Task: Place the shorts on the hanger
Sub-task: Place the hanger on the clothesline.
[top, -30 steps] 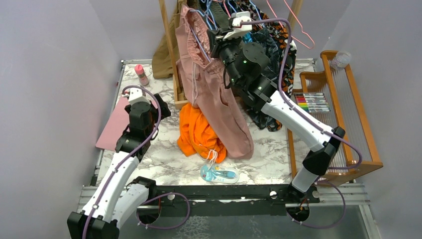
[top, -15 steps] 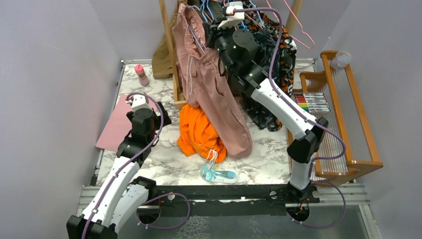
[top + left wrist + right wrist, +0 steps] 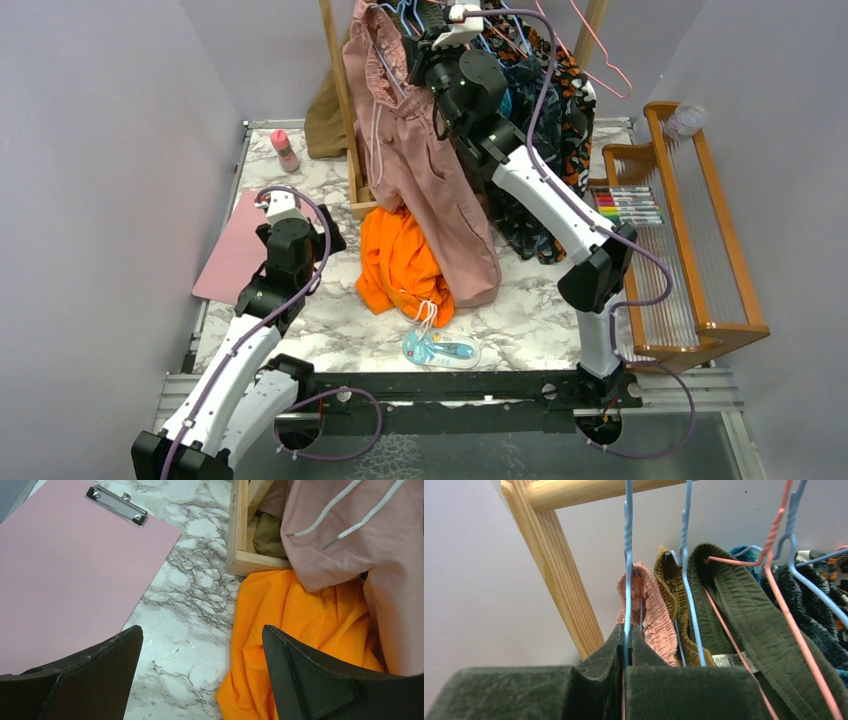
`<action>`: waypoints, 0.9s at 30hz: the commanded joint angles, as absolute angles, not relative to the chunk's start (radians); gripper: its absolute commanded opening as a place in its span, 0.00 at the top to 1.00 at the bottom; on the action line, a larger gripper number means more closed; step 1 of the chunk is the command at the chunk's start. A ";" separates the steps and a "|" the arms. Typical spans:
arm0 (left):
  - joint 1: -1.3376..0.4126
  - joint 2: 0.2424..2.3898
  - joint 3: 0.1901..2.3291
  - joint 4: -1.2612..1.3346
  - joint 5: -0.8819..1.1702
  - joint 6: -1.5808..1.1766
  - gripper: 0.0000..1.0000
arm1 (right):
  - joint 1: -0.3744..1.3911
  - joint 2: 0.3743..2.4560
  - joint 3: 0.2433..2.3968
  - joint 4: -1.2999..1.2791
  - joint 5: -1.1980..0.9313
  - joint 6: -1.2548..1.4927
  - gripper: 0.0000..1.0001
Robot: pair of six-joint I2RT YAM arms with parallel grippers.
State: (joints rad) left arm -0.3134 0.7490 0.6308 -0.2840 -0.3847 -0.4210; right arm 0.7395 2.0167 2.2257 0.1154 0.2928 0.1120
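Nearly done: dusty pink baggy fabric shorts [image 3: 430, 200] hang on the thin light blue wire hanger [image 3: 628, 555], held up by the right hand. Right hand [image 3: 626, 640] clamped on the hanger neck. Left hand [image 3: 201, 632] apart, idle over the marble desk [image 3: 200, 530]. Left to do: hook, release.

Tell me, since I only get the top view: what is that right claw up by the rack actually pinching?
Observer: Its wrist camera shows the right gripper shut on the hanger, on the blue wire neck.
Operator: Are the shorts on that hanger?
Observer: The gathered pink waistband of the shorts sits just behind the grip, against that wire.
Operator: And the left claw?
Observer: The left gripper is open with nothing in it, over the table beside a pink clipboard.
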 commanded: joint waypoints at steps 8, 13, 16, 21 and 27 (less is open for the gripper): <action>-0.344 0.744 0.627 -0.298 -0.446 -0.410 0.08 | 0.736 2.163 2.423 0.261 0.260 0.128 0.99; -0.368 0.759 0.627 -0.298 -0.450 -0.408 0.08 | 0.736 2.193 2.426 0.295 0.249 0.137 0.99; -0.375 0.765 0.627 -0.298 -0.451 -0.407 0.08 | 0.736 2.217 2.449 0.295 0.239 0.150 0.99; -0.379 0.764 0.626 -0.298 -0.453 -0.406 0.08 | 0.733 2.251 2.501 0.295 0.243 0.162 0.99; -0.382 0.765 0.626 -0.296 -0.454 -0.406 0.08 | 0.732 2.263 2.481 0.306 0.236 0.184 0.99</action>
